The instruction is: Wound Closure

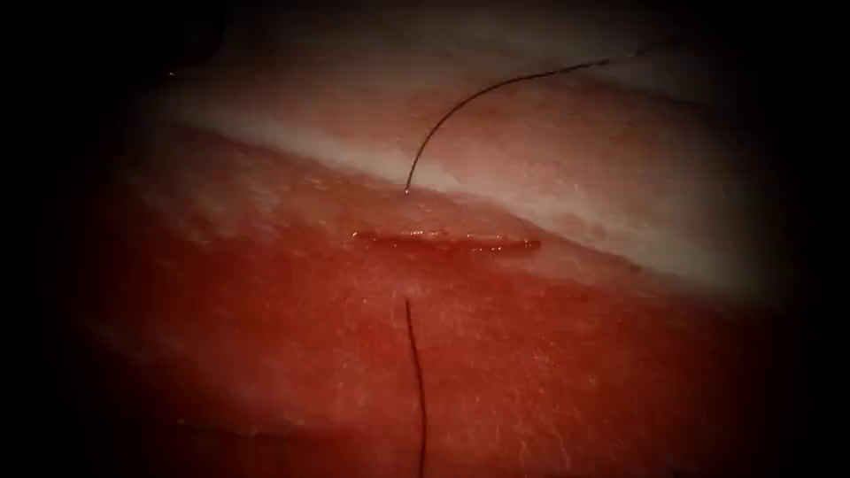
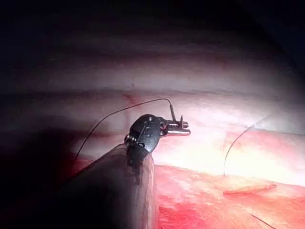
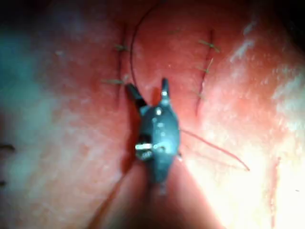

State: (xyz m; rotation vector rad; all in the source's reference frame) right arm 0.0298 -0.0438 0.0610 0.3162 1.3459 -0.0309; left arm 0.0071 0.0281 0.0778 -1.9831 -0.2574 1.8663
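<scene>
On my endoscope feed the cut lies level across the tissue, wet with red fluid. The thread enters the tissue just beyond the cut and comes out on the near side, trailing toward me. I cannot make out the needle there. In my left wrist view the left tool hangs well apart from the cut, its fingers clenched on the needle. In my right wrist view the right tool has its fingers spread, grasping nothing, thread curving beside them.
</scene>
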